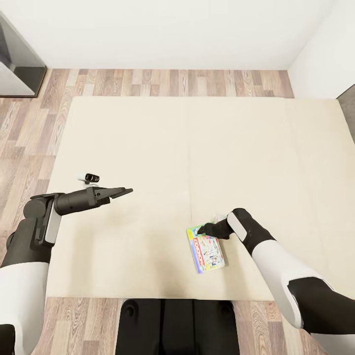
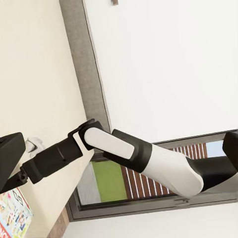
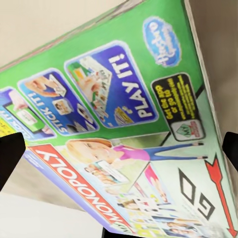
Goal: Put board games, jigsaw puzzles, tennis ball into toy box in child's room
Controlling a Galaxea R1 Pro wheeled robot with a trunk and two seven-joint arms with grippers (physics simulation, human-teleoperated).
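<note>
Head view: I stand at the near edge of the bed (image 1: 148,143), whose cream mattress runs in two sections out to the far white wall, with wood-plank floor (image 1: 29,128) showing at its left and far sides. My right gripper (image 1: 201,230) points down at the near right part of the mattress, just over the far end of a board game (image 1: 205,249), a flat box printed in green, red and white that lies flat near the bed's near edge; whether my fingers touch it I cannot tell. In the right wrist view the board game (image 3: 119,129) lies close below, its green panel and red title strip legible, and my two dark fingertips (image 3: 11,153) stand at opposite edges of the frame, so this claw is spread wide with the box between them. My left gripper (image 1: 122,191) hangs level above the left half of the mattress, well apart from the game, its jaws spread wide open and holding nothing. The left wrist view looks across to my right arm (image 2: 139,153), a corner of the board game (image 2: 12,215), the grey headboard (image 2: 87,74) and a window (image 2: 148,183).
</note>
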